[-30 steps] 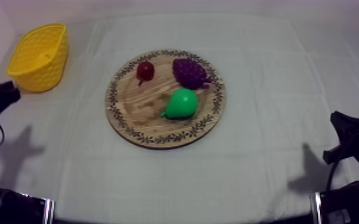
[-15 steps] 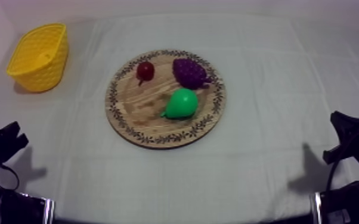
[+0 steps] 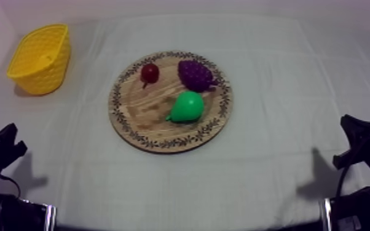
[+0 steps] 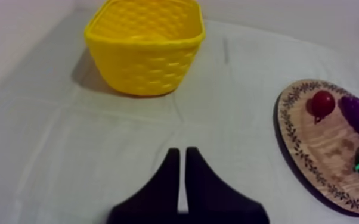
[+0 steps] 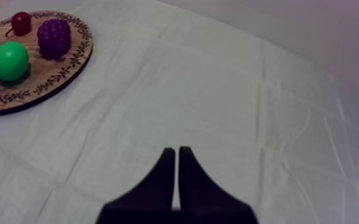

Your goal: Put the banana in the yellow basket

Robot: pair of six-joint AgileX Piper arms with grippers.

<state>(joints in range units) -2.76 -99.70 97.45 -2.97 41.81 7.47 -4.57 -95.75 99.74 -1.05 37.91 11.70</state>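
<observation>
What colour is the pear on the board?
The pear is bright green; the top view shows it best.

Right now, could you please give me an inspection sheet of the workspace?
Surface: grey-white cloth, flat, with fold lines.
Job's things: yellow basket upright at the far left, apart from the wooden board; the basket's inside is too unclear to judge.
Clutter: pear, bunch of grapes and small red fruit, all on the board.
Claws: left claw shut on nothing, facing the basket; right claw shut on nothing, over bare cloth, apart from the board.
Cables: a thin black cable at each arm.
Surroundings: nothing seen.
</observation>
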